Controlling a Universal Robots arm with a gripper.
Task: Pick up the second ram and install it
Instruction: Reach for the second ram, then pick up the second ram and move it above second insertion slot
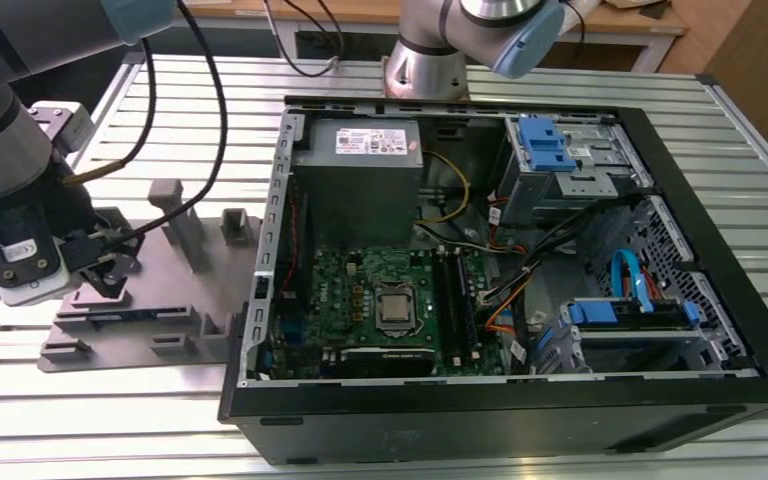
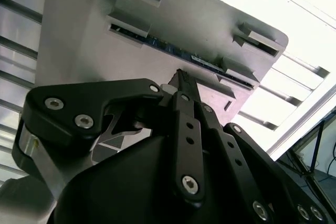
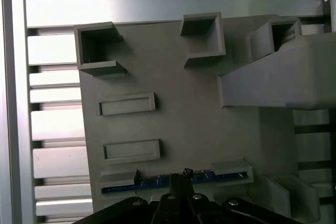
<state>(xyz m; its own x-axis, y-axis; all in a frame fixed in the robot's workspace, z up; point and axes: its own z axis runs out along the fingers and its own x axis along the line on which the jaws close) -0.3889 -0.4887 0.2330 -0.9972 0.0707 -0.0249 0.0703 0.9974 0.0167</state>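
Note:
The second ram (image 3: pixel 157 182) is a thin strip standing on edge in a slot of the grey holder block (image 3: pixel 173 108), near one edge of the block. In the second wrist view the second ram (image 2: pixel 205 60) runs between two raised brackets. My gripper (image 3: pixel 184 176) hangs right over the middle of the strip with its black fingers (image 2: pixel 184 108) drawn together and their tips at the strip's upper edge. They do not clamp it. In the exterior view my gripper (image 1: pixel 101 282) is low over the holder block (image 1: pixel 157 300), on the exterior view's left of the open computer case (image 1: pixel 518 260).
The green motherboard (image 1: pixel 371 300) lies inside the case, with black slots (image 1: pixel 458 300) beside the processor socket. The block carries raised posts (image 1: pixel 177 215) and empty pockets (image 3: pixel 202 35). Cables (image 1: pixel 211 120) run from my arm across the slatted metal table (image 1: pixel 184 90). A second arm base (image 1: pixel 427 60) stands behind the case.

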